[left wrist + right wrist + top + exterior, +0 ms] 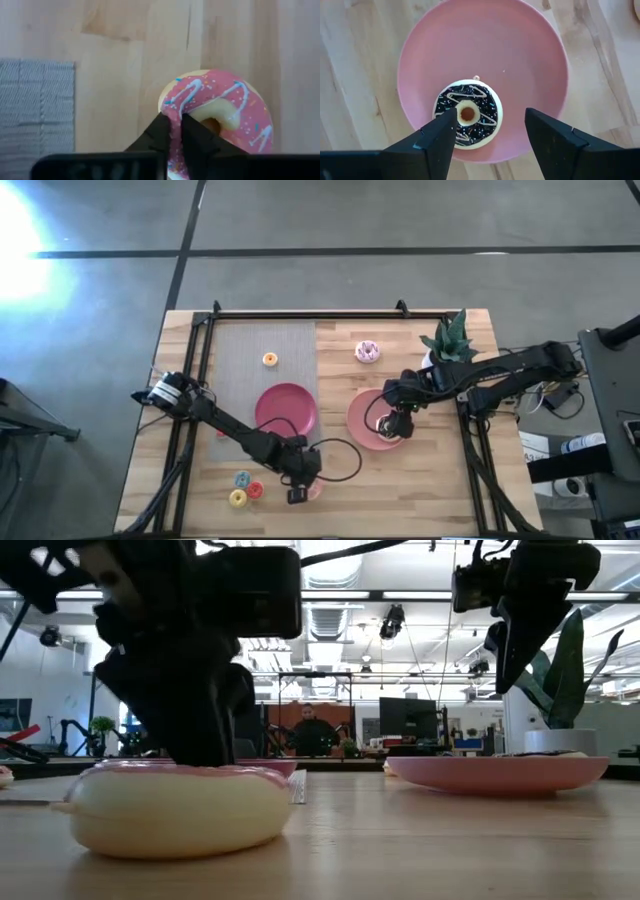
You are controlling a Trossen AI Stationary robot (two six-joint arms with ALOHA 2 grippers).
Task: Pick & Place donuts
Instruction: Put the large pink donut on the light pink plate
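The pink iced donut [235, 100], drizzled white, lies flat on the bare wood near the table's near edge [314, 491], and my left gripper [172, 122] stands over it, shut on its ring. The chocolate donut [467, 115] lies flat in the right pink plate [530, 45]. My right gripper [490, 135] hangs open above it, well clear in the low view [530, 620]. The pink-white sprinkled donut [367, 351] sits farther back. A tiny orange ring [270, 359] lies on the grey mat. Blue [242, 478], red [255, 490] and yellow [238, 498] rings lie near the left gripper. My left gripper comes down on the pink iced donut from above. Its two fingertips [161, 127] close on the ring's wall [175, 107], between the outer edge and the hole, with a strip of icing showing between them. The donut rests flat on the table [175, 810].
A second pink plate [287, 408] lies on the mat's near right corner, just beyond the left gripper. A potted plant [450, 340] stands behind the right arm. A black frame rail [300, 313] runs along the far edge. Bare wood lies between the plates and the near edge.
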